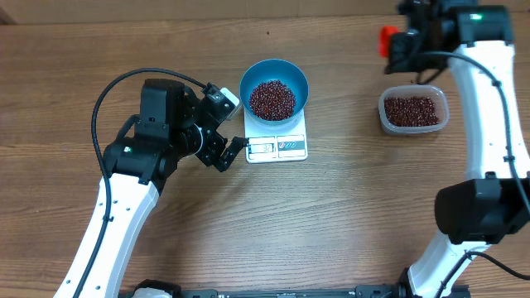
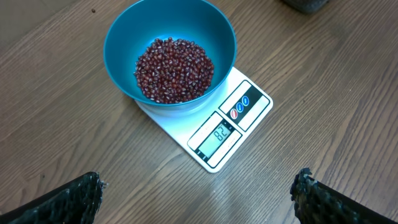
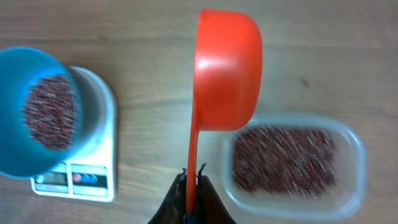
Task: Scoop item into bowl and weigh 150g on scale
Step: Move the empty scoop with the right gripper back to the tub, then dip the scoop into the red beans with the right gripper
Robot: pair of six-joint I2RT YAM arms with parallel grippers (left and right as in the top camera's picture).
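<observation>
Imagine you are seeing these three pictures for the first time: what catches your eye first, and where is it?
A round bright blue bowl holding a heap of small dark red-brown beans stands on a small flat white kitchen scale near the centre of the overhead view. In the right wrist view, a bright orange plastic scoop, its handle pinched in the shut right gripper, hangs near a clear plastic tub of more beans.
</observation>
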